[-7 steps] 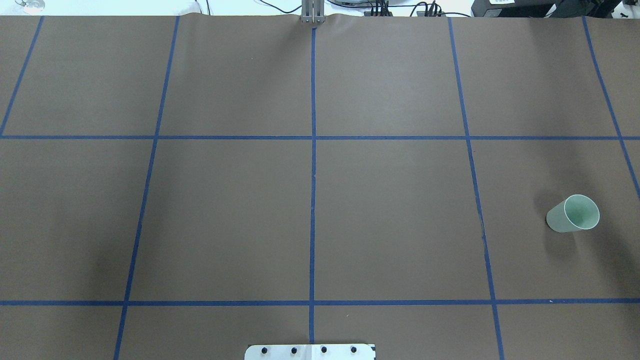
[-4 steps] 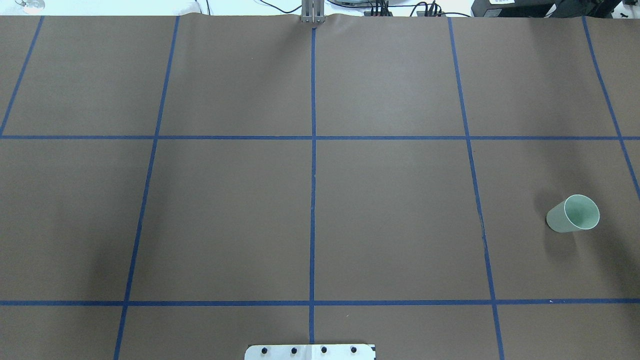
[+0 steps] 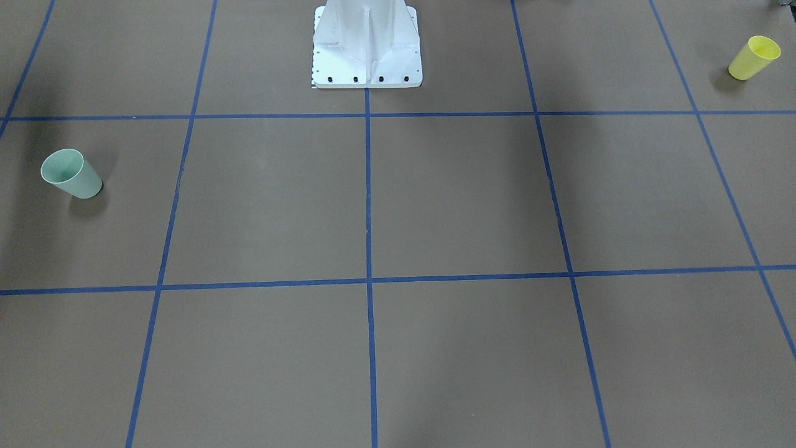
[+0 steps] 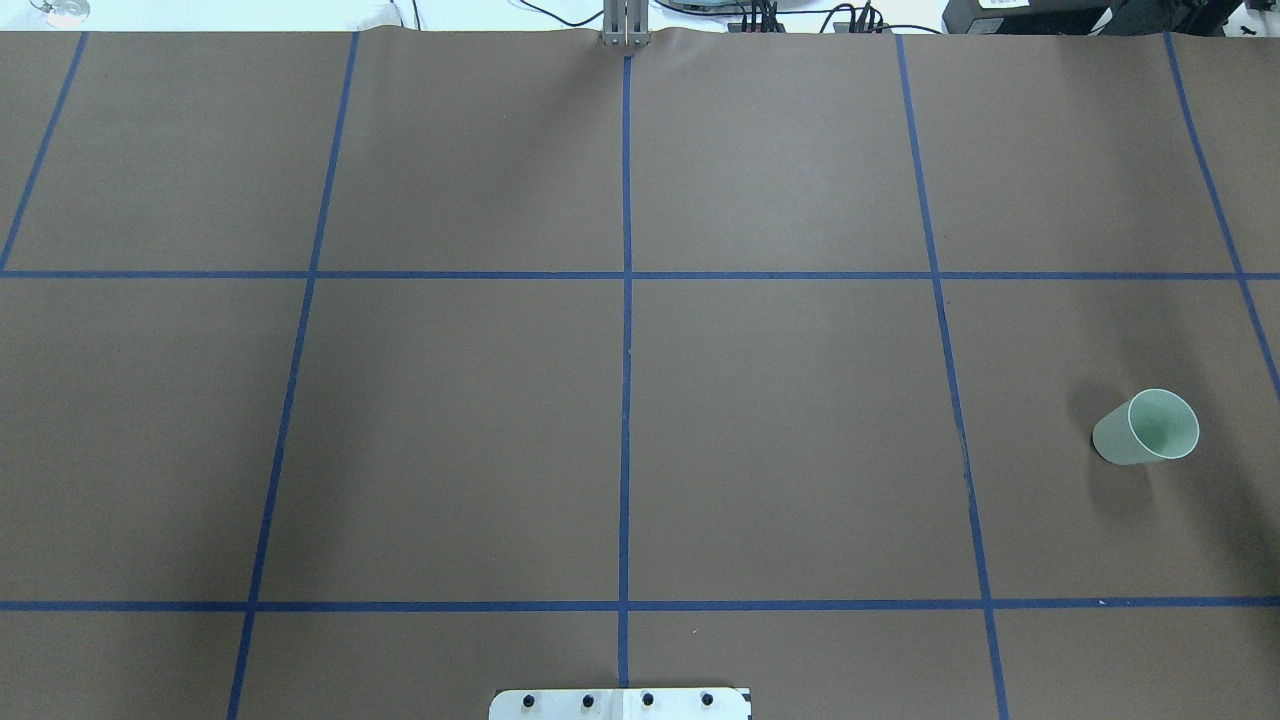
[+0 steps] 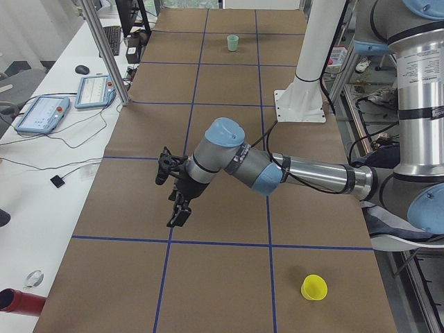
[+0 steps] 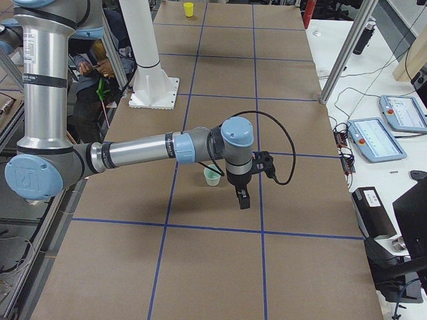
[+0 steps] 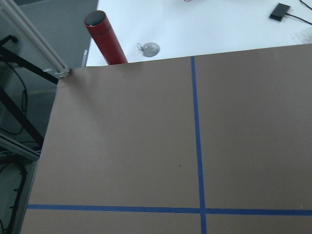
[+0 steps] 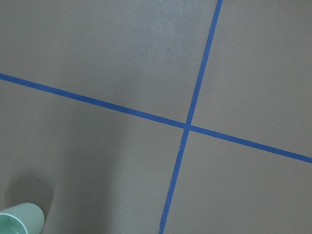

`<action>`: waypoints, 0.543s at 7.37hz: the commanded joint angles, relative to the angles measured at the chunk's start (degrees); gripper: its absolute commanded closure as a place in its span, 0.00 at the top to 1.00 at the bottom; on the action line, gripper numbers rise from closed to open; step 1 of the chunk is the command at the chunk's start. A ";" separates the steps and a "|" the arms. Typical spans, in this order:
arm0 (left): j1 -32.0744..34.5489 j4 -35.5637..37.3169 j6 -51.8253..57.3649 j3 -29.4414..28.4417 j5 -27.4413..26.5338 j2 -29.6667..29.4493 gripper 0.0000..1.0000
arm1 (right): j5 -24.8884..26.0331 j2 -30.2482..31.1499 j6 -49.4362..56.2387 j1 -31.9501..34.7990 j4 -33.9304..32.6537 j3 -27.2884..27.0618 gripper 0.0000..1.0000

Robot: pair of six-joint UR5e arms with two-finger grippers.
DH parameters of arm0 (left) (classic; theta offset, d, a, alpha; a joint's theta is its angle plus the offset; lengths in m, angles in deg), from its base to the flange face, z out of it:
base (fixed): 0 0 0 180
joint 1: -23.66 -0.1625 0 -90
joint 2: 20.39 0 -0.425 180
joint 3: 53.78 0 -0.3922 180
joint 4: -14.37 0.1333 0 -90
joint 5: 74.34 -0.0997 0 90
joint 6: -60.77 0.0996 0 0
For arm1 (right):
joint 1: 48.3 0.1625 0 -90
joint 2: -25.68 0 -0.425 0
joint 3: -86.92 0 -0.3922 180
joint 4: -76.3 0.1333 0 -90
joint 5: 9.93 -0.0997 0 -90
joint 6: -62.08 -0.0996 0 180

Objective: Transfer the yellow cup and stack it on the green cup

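The yellow cup (image 3: pixel 754 57) stands upright near the table's corner on my left side; it also shows in the exterior left view (image 5: pixel 313 287) and the exterior right view (image 6: pixel 189 9). The green cup (image 4: pixel 1146 428) stands upright on my right side, and shows in the front view (image 3: pixel 70 174) and at the right wrist view's bottom left (image 8: pixel 19 222). My left gripper (image 5: pixel 177 216) hangs above the table, well away from the yellow cup. My right gripper (image 6: pixel 243 199) hangs high above the table, away from the green cup (image 6: pixel 213 175). Both are wide open.
The brown table cover carries a blue tape grid. The white robot pedestal (image 3: pixel 367 43) stands at the middle of the robot's edge. A red bottle (image 7: pixel 106 41) lies off the table's left end. Tablets (image 5: pixel 41 114) and cables sit on the operators' bench.
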 commanded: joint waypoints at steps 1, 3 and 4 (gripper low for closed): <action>-2.18 0.17 -8.69 2.72 -10.90 3.15 1.00 | -0.08 0.35 -0.02 0.00 0.25 0.16 1.00; -9.80 1.22 -20.89 2.64 -25.55 5.87 1.00 | -0.95 1.41 -0.02 0.00 0.78 -0.01 1.00; -11.05 5.40 -26.77 2.73 -30.85 6.58 1.00 | -0.96 1.67 -0.02 0.00 1.04 -0.01 1.00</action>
